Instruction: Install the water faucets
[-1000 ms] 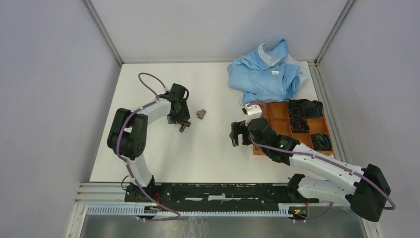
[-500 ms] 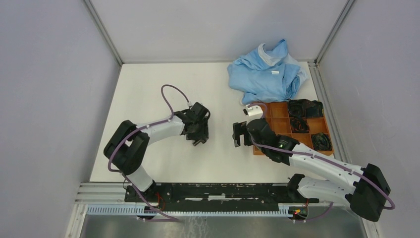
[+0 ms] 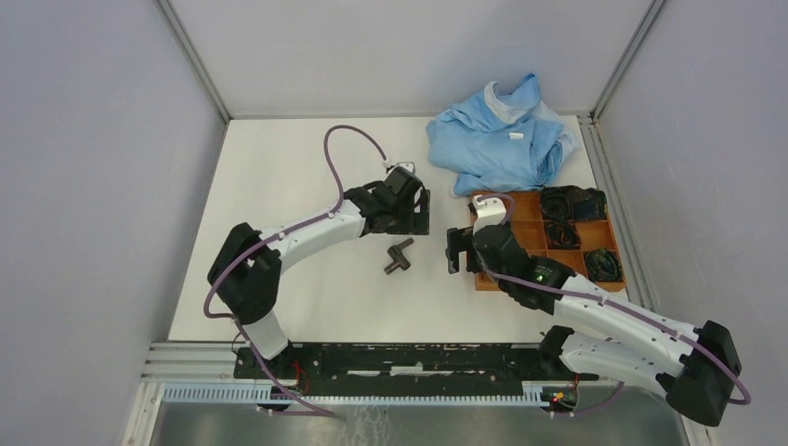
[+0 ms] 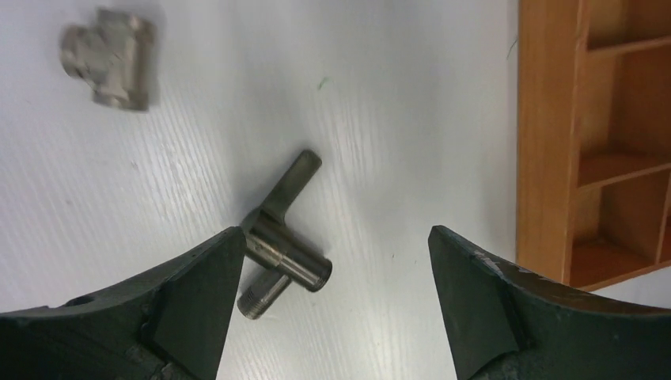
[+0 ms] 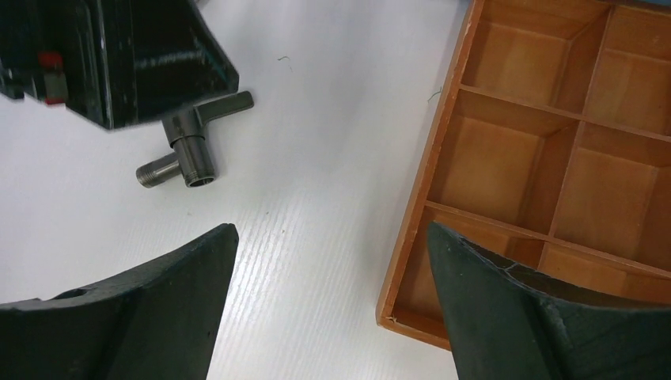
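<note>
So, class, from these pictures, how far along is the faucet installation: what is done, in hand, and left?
Done: nothing looks joined; the T-shaped faucet lies loose on the table, apart from the stubby fitting. In hand: nothing; the left gripper is open near the T-shaped faucet, and the right gripper is open beside the wooden tray. Left: likely grasping both pieces and fitting them together.

The T-shaped fitting (image 3: 400, 255) lies on the table (image 3: 279, 186) left of the tray (image 3: 522, 206), the cloth (image 3: 497, 139) behind it
</note>
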### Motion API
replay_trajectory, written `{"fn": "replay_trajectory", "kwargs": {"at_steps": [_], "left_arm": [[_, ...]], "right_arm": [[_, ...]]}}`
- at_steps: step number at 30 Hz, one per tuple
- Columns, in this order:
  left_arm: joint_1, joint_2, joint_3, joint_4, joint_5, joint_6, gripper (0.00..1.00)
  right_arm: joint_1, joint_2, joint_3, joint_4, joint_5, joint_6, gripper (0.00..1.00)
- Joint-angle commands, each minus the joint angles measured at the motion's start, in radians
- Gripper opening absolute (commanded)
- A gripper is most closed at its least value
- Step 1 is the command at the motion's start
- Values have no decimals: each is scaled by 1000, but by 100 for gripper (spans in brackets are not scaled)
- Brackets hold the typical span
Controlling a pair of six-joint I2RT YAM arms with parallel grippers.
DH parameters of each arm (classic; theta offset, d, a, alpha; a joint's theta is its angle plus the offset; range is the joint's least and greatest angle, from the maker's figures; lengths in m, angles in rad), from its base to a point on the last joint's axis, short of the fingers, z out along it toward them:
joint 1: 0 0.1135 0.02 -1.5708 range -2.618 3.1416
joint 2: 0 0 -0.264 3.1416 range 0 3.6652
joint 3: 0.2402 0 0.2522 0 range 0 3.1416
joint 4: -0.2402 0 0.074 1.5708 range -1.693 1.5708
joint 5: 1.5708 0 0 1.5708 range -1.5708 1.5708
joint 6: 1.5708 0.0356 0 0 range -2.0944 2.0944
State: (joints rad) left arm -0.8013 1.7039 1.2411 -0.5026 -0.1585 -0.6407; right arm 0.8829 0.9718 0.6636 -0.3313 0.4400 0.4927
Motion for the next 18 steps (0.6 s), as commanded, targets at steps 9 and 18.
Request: {"fn": "replay_trajectory", "kwargs": {"at_steps": [9,18], "left_arm": [[178,200,178,-65,-85,223,91],[221,282,203,-41,-58,206,73]], "right_arm": [[4,-75,-9,-45,46,13,95],[4,-63,-5,-54,53,3,96]]}}
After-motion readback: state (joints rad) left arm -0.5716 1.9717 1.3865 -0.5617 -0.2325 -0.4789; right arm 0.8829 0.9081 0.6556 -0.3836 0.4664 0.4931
